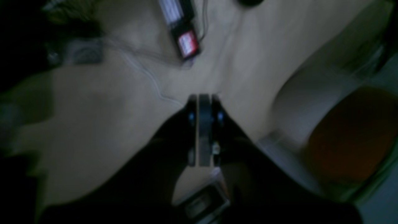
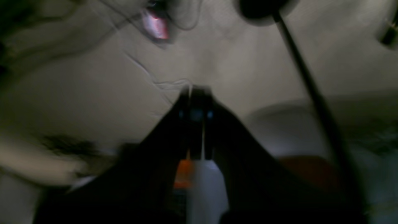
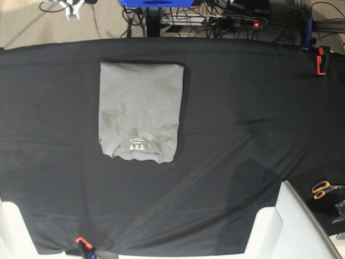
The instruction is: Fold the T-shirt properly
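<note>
We see the T-shirt [image 3: 140, 110] plain medium grey, its neck label [image 3: 136, 144] printed white; beneath the T-shirt, the table cloth [image 3: 242, 108] is black; right of the T-shirt, orange-handled scissors [image 3: 323, 189], a red clamp [image 3: 322, 60].

You had a black cloth [image 3: 232, 108] spread over the table, an orange-handled pair of scissors [image 3: 323, 189] near its right edge, a red clamp [image 3: 322, 59] at the far right corner, and tangled cables [image 3: 226, 19] beyond.
</note>
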`<state>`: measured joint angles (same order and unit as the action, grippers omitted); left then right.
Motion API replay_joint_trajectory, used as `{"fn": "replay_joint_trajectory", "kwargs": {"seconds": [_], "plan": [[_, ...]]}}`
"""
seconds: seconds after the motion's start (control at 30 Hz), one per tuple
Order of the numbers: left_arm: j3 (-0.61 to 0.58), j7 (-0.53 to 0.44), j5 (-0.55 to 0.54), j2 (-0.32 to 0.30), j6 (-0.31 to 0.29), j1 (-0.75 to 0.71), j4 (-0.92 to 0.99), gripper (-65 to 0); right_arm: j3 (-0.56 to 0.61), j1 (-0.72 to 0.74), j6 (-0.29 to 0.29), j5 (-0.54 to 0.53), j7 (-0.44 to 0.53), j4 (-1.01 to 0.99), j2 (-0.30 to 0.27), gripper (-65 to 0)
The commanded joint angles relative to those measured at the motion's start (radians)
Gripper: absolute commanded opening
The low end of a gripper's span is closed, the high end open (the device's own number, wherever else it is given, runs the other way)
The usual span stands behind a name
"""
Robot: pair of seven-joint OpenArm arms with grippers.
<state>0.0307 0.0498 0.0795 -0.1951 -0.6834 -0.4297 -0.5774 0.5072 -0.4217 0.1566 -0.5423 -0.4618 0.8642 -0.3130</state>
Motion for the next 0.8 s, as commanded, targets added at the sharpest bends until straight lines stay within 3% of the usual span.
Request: {"fn": "replay_joint_trajectory", "kwargs": {"seconds": [0.0, 0.03, 0.1, 0.17, 0.23, 0.3, 0.37, 0.47, 0.57, 0.77], "plan": [[-0.018, -0.095, -0.007, -0.011, -0.015, 0.058, 0.139, -65.0, 0.055, 0.042, -0.009, -0.005, 0.056, -0.115, 0.022, -64.8], [-0.038, -0.196, 0.004, -0.011, 0.015, 0.128, 0.287, -65.0, 0.106, 0.090, -0.009, -0.005, 0.145, -0.257, 0.047, -64.5], [-0.076, -0.379, 0.035, -0.005, 0.138, 0.242, 0.521, -65.0, 0.198, 0.168, -0.009, -0.005, 0.360, -0.537, 0.111, -64.4], [-0.127, -0.511, 0.069, 0.007, 0.253, 0.306, 0.577, -65.0, 0.273, 0.218, -0.009, -0.006, 0.610, -0.756, 0.170, -64.2], [-0.173, -0.537, 0.098, 0.029, 0.357, 0.328, 0.577, -65.0, 0.293, 0.235, -0.009, -0.014, 0.840, -0.864, 0.209, -64.2], [-0.226, -0.494, 0.141, 0.044, 0.411, 0.348, 0.577, -65.0, 0.261, 0.234, -0.009, -0.014, 0.967, -0.864, 0.213, -64.2], [-0.277, -0.436, 0.182, 0.055, 0.416, 0.355, 0.574, -65.0, 0.222, 0.232, -0.009, -0.014, 0.995, -0.864, 0.216, -64.2], [-0.308, -0.370, 0.199, 0.058, 0.416, 0.357, 0.551, -65.0, 0.170, 0.232, -0.009, -0.014, 0.958, -0.864, 0.216, -64.2], [-0.311, -0.365, 0.207, 0.058, 0.416, 0.357, 0.544, -65.0, 0.136, 0.237, -0.009, -0.014, 0.897, -0.864, 0.211, -64.2], [-0.311, -0.365, 0.207, 0.050, 0.416, 0.358, 0.517, -65.0, 0.135, 0.246, -0.009, -0.012, 0.894, -0.864, 0.209, -64.2]]}}
